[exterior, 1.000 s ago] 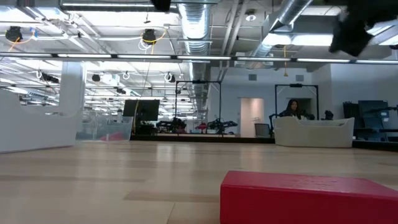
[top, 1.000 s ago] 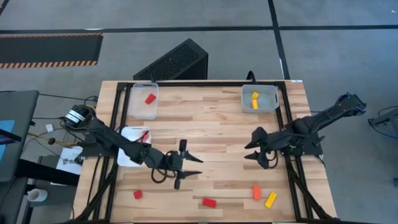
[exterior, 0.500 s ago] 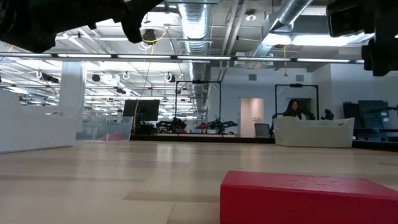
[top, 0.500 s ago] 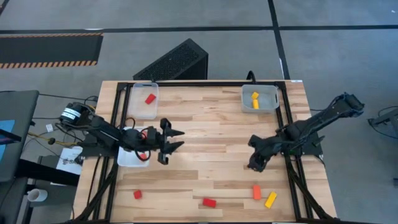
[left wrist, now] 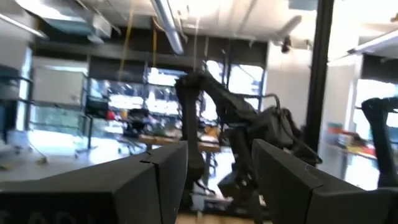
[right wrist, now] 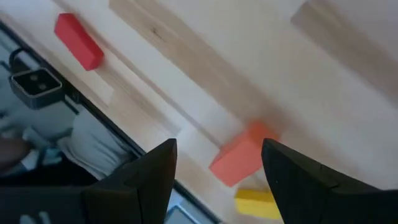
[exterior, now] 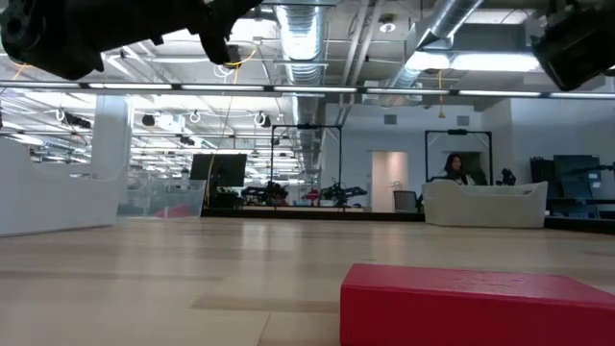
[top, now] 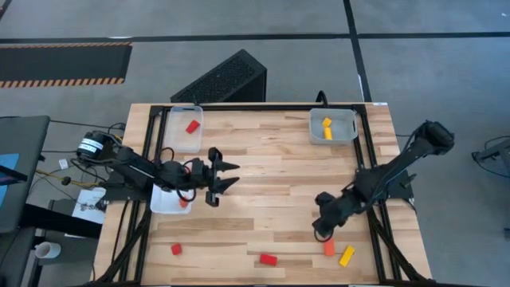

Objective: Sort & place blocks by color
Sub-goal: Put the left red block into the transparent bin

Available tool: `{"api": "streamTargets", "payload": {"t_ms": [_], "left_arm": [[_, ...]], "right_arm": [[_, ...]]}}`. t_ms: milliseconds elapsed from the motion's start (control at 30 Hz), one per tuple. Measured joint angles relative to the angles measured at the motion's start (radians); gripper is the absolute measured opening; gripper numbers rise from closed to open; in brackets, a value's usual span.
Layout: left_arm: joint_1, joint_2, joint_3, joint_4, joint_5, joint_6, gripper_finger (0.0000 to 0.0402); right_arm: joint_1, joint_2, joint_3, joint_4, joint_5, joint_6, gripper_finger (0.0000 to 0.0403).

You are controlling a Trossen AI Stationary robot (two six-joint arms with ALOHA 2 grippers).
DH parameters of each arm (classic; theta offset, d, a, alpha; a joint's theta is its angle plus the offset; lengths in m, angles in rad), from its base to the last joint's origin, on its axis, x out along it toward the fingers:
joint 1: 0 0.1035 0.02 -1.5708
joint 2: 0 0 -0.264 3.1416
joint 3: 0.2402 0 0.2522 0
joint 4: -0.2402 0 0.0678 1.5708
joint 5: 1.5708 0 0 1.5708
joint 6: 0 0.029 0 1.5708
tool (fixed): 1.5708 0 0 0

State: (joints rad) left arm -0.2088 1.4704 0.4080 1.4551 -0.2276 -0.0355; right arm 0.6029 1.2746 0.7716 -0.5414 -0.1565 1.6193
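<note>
- I see my right hand (top: 321, 232) spread above the pale wooden desk (top: 271, 167), an orange block (right wrist: 241, 155) just ahead of its fingers.
- My left hand (top: 225, 176) hangs spread, empty.
- Beyond: open workshop, ceiling ducts (exterior: 306, 38), seated person (exterior: 452, 168).

Wooden table (top: 263, 159): trays (top: 185, 129), scattered blocks (top: 268, 259).
</note>
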Motion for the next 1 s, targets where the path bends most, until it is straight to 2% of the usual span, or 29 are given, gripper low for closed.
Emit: {"api": "streamTargets", "payload": {"t_ms": [100,233,467,700,1000], "left_arm": [[0.0,0.0,0.0,-0.051,0.014,-0.017,0.0169],[0.0,0.0,0.0,-0.095,0.02,-0.053,0.0169],[-0.044,0.001,0.0,-0.155,0.063,-0.144,0.0169],[-0.104,0.001,0.0,-0.141,-0.013,-0.14,0.0169],[-0.119,0.001,0.0,-0.14,-0.02,-0.143,0.0169]], "right_arm": [[0.046,0.05,0.045,0.005,0.014,0.132,0.026],[0.091,0.12,0.1,-0.023,0.015,0.218,0.026],[0.174,0.185,0.119,-0.045,0.015,0.435,0.026],[0.249,0.187,0.119,-0.07,0.096,0.54,0.026],[0.312,0.187,0.119,-0.112,0.192,0.635,0.026]]}}
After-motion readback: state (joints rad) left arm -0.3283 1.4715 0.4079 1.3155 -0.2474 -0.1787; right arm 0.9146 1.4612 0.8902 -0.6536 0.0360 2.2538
